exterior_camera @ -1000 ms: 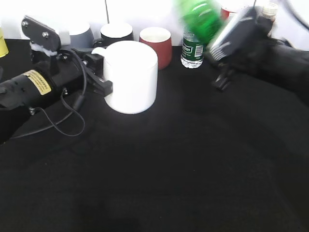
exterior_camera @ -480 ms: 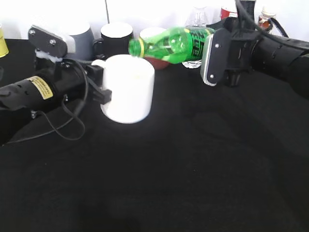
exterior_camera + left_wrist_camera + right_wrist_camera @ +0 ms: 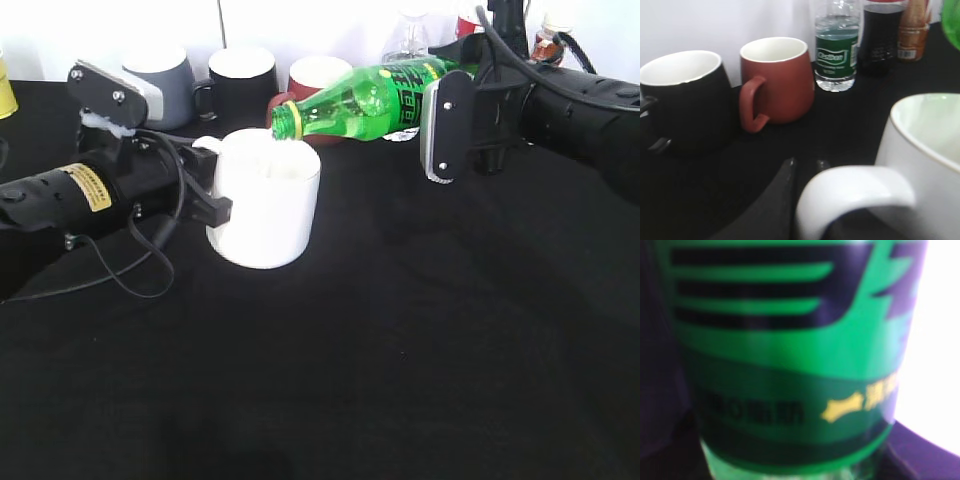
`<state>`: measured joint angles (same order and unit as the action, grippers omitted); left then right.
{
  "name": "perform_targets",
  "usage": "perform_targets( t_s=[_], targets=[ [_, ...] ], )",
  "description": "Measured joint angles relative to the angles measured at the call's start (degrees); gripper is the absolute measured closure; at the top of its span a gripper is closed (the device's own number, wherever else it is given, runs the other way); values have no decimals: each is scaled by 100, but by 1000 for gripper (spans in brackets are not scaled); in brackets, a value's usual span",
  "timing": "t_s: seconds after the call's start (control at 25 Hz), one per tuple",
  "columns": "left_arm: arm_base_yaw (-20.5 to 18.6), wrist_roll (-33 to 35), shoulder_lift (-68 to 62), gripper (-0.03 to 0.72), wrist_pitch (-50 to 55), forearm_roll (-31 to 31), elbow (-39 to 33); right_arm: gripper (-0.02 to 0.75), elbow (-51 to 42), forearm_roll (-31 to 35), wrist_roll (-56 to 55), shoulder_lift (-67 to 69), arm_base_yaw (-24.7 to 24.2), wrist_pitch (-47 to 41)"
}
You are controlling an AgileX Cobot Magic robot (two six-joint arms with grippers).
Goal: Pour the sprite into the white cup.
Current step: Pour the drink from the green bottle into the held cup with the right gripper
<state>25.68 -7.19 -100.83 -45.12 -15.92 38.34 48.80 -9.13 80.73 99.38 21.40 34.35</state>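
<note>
1. The white cup (image 3: pixel 263 205) is being held upright above the black table (image 3: pixel 400 350), mouth up, with its loop handle (image 3: pixel 855 192) pointing toward the left arm.
2. The left gripper (image 3: pixel 205 185) is clenching that handle; in the left wrist view its dark fingers (image 3: pixel 782 200) are sitting against the loop.
3. The sprite (image 3: pixel 365 100) is lying nearly horizontal above the table, its long axis running left to right, its neck pointing left and dipping slightly, its mouth hovering just over the cup's rim.
4. The right gripper (image 3: pixel 455 125) is grasping the bottle around its labelled body.
5. Behind, a grey mug (image 3: pixel 165 75), black mug (image 3: pixel 240 80), red mug (image 3: pixel 777 80) and water bottle (image 3: pixel 837 50) are standing along the back.
</note>
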Motion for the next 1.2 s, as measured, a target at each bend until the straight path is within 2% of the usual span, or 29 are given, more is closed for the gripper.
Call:
perform_targets(
  t_s=[0.4,1.04,1.2],
  targets=[
    [0,0,0,610,45,-222,0,342,7,17,414,0,0,80],
    [0,15,-11,610,81,-239,0,342,7,28,445,0,0,149],
    [0,21,-11,610,-256,-232,0,342,7,18,-918,0,0,149]
  ],
)
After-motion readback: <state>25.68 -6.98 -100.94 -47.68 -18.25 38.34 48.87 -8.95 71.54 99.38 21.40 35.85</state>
